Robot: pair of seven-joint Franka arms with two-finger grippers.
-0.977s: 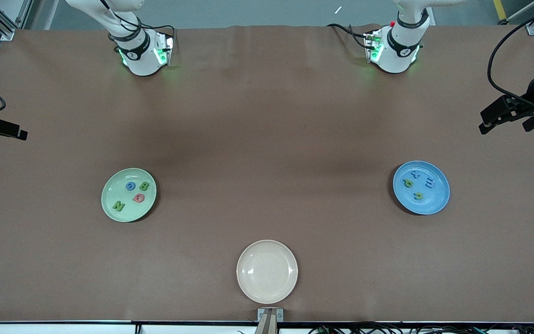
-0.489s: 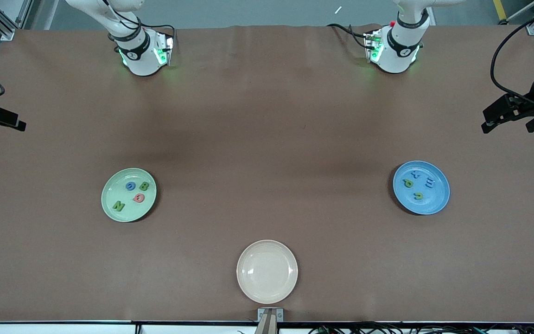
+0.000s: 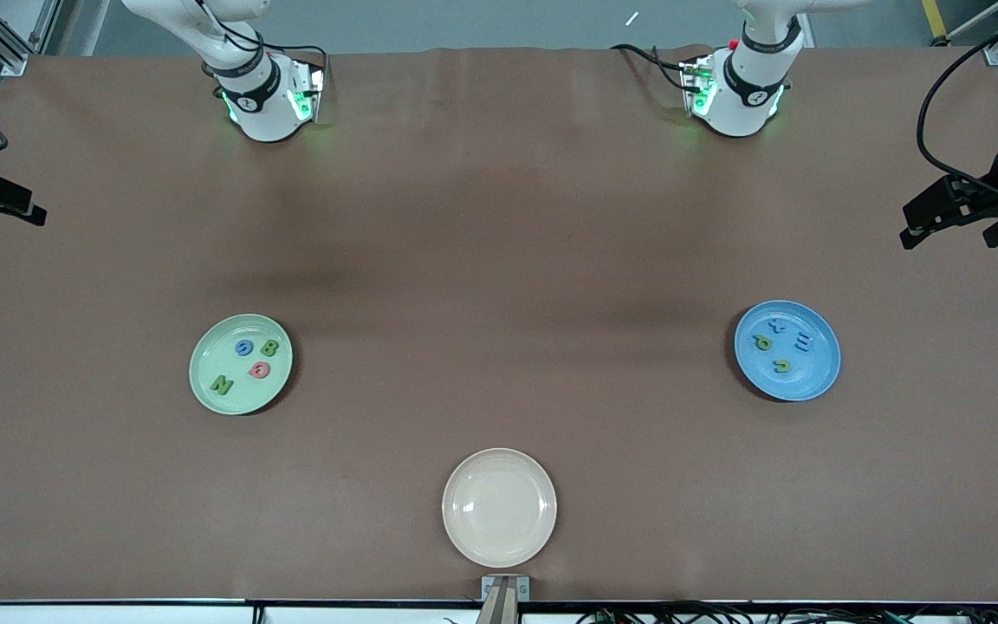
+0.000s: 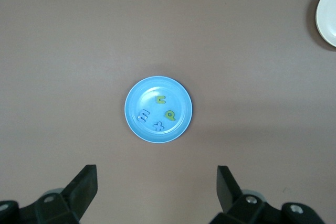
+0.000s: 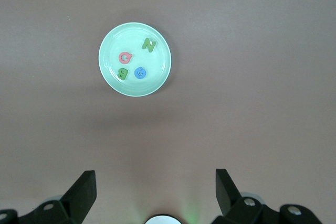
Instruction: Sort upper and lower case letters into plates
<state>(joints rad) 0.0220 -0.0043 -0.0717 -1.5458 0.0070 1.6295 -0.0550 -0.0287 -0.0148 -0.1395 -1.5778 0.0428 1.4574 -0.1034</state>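
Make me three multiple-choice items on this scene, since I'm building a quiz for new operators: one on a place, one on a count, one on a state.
1. Which plate lies nearest the front camera?
A. cream plate
B. green plate
C. blue plate

2. How many letters lie in the green plate?
A. two
B. four
C. six

3. How do the jaws of both grippers stand?
A. shut on letters
B. shut, holding nothing
C. open, holding nothing

Answers:
1 A: the cream plate sits lowest in the front view.
2 B: the green plate holds four letters.
3 C: the left gripper and the right gripper show spread jaws with nothing between.
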